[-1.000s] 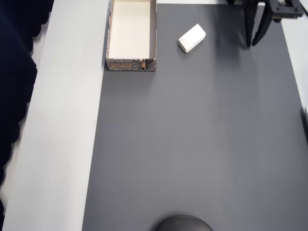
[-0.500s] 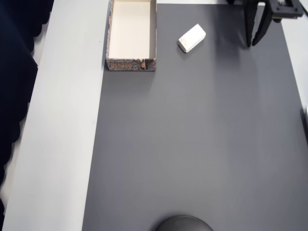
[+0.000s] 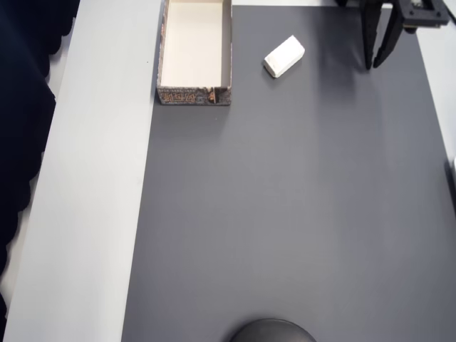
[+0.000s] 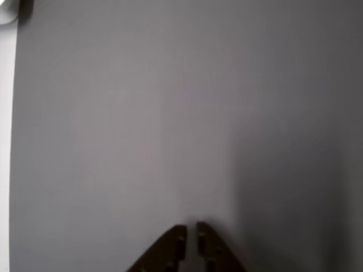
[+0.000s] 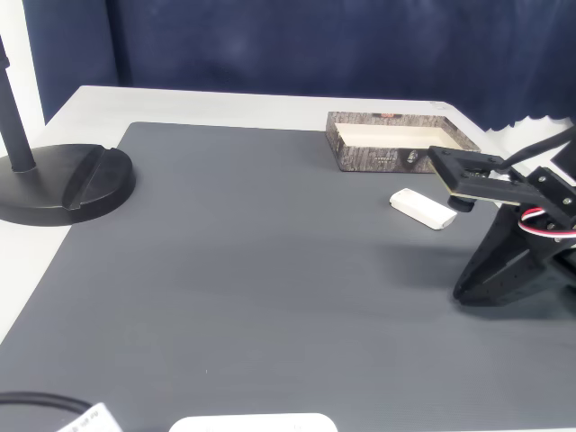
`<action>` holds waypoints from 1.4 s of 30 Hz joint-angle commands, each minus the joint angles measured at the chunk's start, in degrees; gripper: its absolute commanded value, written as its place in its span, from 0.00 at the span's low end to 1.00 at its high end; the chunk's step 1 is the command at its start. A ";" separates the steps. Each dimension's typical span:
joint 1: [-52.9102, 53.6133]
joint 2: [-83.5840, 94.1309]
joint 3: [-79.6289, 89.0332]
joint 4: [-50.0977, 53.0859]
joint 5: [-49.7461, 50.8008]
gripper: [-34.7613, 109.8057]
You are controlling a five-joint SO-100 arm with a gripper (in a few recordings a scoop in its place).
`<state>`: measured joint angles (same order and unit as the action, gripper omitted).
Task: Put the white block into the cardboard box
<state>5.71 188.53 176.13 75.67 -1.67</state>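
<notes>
Pre-grasp: pincer (image 3: pixel 380 65) empty, tips nearly clenched, resting low on mat (image 3: pixel 285 214). Block (image 3: pixel 284 56) well off to its side, box (image 3: pixel 194 91) beyond. Next: open up, swing over block

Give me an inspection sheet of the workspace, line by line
Surface: dark grey mat on a white table.
Job's things: white block lies on the mat, outside the cardboard box; box interior bare.
Clutter: black round stand base at the mat's edge.
Grippers: gripper apart from the block, holding nothing, jaws nearly closed in the wrist view.
Cables: red and white wires on the arm.
Surroundings: dark blue curtain.
</notes>
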 commanded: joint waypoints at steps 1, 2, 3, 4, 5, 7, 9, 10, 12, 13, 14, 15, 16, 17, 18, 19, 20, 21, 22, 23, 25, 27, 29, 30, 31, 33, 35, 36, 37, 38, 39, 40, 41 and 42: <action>-0.62 1.93 1.05 0.62 -0.35 0.23; -0.62 1.93 1.05 0.62 -0.35 0.23; -0.62 1.93 1.05 0.62 -0.35 0.23; -0.62 1.93 1.05 0.62 -0.35 0.23; -0.62 1.93 1.05 0.62 -0.35 0.23; -0.62 1.93 1.05 0.62 -0.35 0.23; -0.62 1.93 1.05 0.62 -0.35 0.23; -0.62 1.93 1.05 0.62 -0.35 0.23; -0.62 1.93 1.05 0.62 -0.35 0.23; -0.62 1.93 1.05 0.62 -0.35 0.23; -0.62 1.93 1.05 0.62 -0.35 0.23; -0.62 1.93 1.05 0.62 -0.35 0.23; -0.62 1.93 1.05 0.62 -0.35 0.23; -0.62 1.93 1.05 0.62 -0.35 0.23; -0.62 1.93 1.05 0.62 -0.35 0.23; -0.53 1.93 1.05 0.62 -0.35 0.23; -0.18 1.93 1.05 0.62 -0.35 0.23; 0.26 1.93 1.05 0.62 -0.35 0.23; 0.79 1.93 1.05 0.62 -0.18 0.23; 1.49 1.67 1.05 0.62 -0.18 0.23; 1.93 1.05 0.79 0.53 -0.53 0.23; 2.02 -2.29 -0.88 -0.18 -1.58 0.23; 2.90 -8.44 -5.01 -0.62 -1.67 0.23; 3.96 -12.30 -8.00 -0.62 -1.49 0.23; 5.36 -16.52 -11.51 -0.62 -1.23 0.23; 8.44 -23.73 -18.63 -0.35 2.37 0.23; 11.34 -28.74 -25.05 -0.35 5.19 0.23; 12.66 -30.50 -27.60 -0.26 5.63 0.23; 13.97 -31.90 -29.53 -0.18 5.63 0.23; 15.38 -32.87 -30.85 -0.18 5.19 0.23; 16.26 -34.10 -31.90 -0.09 4.83 0.23; 17.05 -35.24 -32.78 -0.09 4.83 0.23; 17.93 -36.56 -33.49 0.18 4.83 0.23; 18.81 -37.79 -34.01 0.26 4.83 0.23</action>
<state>21.36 154.42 149.33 75.67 2.64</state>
